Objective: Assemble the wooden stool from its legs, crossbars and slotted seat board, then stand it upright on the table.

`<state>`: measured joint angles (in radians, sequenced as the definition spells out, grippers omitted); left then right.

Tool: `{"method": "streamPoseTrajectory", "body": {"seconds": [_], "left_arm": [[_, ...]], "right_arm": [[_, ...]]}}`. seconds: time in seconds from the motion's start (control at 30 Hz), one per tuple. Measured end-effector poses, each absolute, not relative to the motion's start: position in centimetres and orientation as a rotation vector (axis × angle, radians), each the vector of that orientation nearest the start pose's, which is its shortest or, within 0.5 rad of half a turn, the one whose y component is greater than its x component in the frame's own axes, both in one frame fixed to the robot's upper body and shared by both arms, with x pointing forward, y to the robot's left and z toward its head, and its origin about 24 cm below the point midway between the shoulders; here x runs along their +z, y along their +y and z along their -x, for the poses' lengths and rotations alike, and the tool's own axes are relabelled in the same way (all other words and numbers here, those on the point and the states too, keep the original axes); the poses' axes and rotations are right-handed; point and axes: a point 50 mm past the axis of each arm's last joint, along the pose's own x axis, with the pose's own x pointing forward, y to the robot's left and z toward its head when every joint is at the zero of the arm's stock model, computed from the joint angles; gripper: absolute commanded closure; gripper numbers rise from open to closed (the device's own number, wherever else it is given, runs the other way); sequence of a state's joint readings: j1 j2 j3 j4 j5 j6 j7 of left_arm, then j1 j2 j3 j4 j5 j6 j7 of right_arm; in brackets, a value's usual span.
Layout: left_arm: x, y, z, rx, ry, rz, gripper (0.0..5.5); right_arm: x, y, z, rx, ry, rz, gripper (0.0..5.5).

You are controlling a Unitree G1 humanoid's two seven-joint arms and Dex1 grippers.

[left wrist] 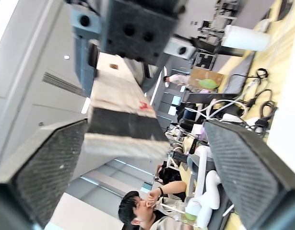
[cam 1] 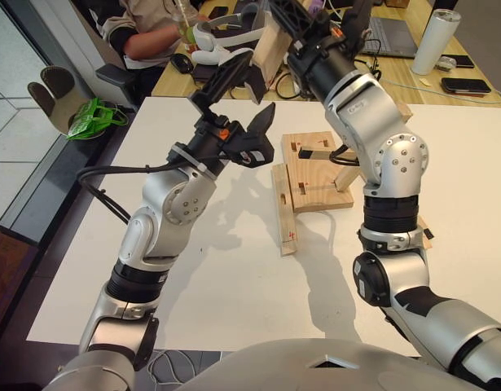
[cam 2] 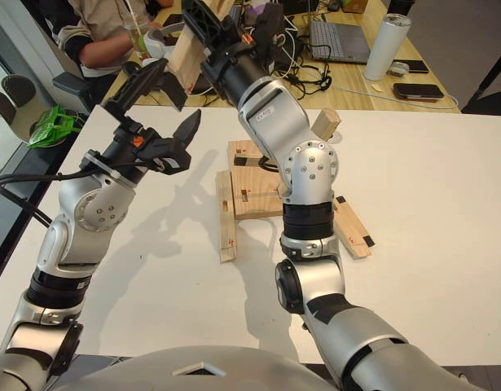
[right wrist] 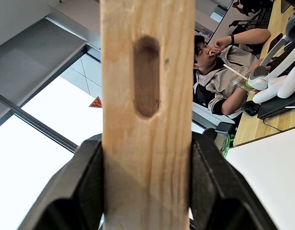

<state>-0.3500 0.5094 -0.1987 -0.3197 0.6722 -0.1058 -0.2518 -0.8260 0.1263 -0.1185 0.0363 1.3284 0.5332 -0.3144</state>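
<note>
Left wrist view: the leg (left wrist: 121,120), clamped in the right gripper (right wrist: 146,187), points endwise toward the released left gripper (cam 1: 248,99) (just apart).

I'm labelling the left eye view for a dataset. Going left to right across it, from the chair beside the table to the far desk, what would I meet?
green bag → left hand → slotted seat board → white tumbler
</note>
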Motion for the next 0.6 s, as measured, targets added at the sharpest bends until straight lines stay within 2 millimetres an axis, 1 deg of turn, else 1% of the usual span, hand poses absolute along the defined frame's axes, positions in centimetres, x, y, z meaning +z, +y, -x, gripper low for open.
{"method": "streamPoseTrajectory", "body": {"seconds": [0.1, 0.2, 0.27, 0.33, 0.4, 0.43, 0.47, 0.5, 0.53, 0.57, 0.6], "left_arm": [[18.8, 12.8, -27.0, -0.391, -0.662, -1.279, 1.05], [18.5, 13.6, -26.8, -0.403, -0.646, -1.295, 1.05], [18.3, 15.2, -26.5, -0.403, -0.606, -1.285, 1.05], [18.4, 16.9, -26.5, -0.386, -0.56, -1.218, 1.05], [19.8, 18.9, -26.6, -0.331, -0.551, -1.028, 1.05], [20.5, 20.3, -26.8, -0.28, -0.532, -0.921, 1.05], [21.4, 22.3, -27.4, -0.196, -0.481, -0.767, 1.05], [22.4, 23.7, -27.9, -0.138, -0.453, -0.651, 1.05], [23.5, 24.8, -28.4, -0.099, -0.439, -0.539, 1.05], [24.6, 25.3, -28.8, -0.094, -0.429, -0.423, 1.05], [25.3, 25.5, -29.1, -0.111, -0.413, -0.322, 1.05]], "right_arm": [[24.4, -4.0, -32.7, 0.686, 0.079, -1.157, 3.48], [24.3, -4.2, -32.8, 0.674, 0.069, -1.149, 3.48], [24.3, -4.4, -33.0, 0.651, 0.044, -1.124, 3.48], [24.2, -4.5, -33.1, 0.637, 0.013, -1.077, 3.48], [24.1, -4.5, -33.1, 0.633, -0.021, -1.005, 3.48], [24.3, -4.6, -33.0, 0.636, -0.049, -0.965, 3.48], [24.5, -4.8, -32.9, 0.64, -0.095, -0.886, 3.48], [24.7, -4.9, -32.9, 0.647, -0.128, -0.813, 3.48], [24.8, -4.9, -32.7, 0.653, -0.154, -0.736, 3.48], [24.9, -4.8, -32.5, 0.672, -0.181, -0.662, 3.48], [24.9, -4.6, -32.4, 0.685, -0.197, -0.597, 3.48]]}}
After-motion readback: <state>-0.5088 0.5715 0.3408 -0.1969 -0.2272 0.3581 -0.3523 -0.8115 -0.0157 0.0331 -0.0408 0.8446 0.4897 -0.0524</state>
